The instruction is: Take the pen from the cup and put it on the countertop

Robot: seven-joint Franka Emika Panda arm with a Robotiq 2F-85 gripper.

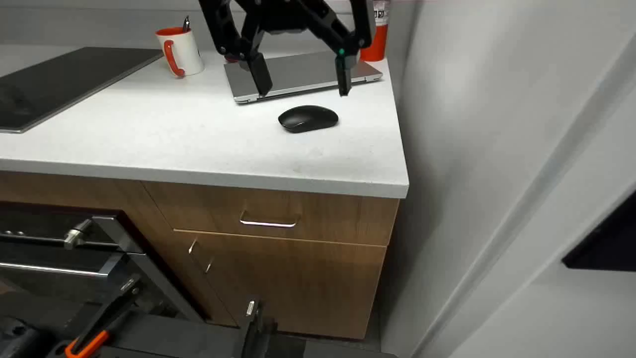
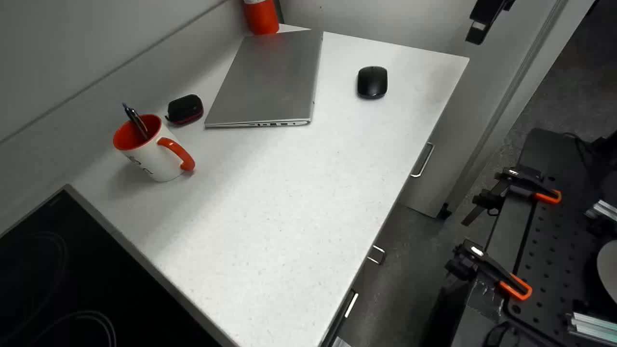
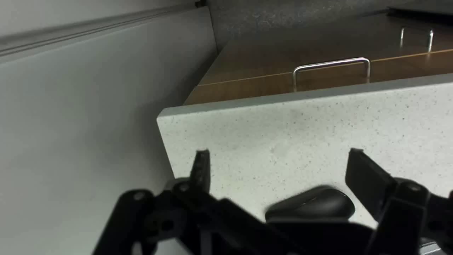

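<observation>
Blocky black jaws gape above the speckled white countertop (image 1: 184,129).

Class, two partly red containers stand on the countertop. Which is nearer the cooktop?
The mug holding the pen: it stands near a corner of the cooktop, whereas the canister stands beyond the laptop.

Brown wooden cabinets (image 1: 308,286), grey floor (image 2: 409,260)

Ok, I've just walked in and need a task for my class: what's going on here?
A robot's gripper hangs open, holding nothing, away from the cup. The pen leans in the cup, not yet laid on the countertop, where a mouse and a closed laptop also lie.
</observation>
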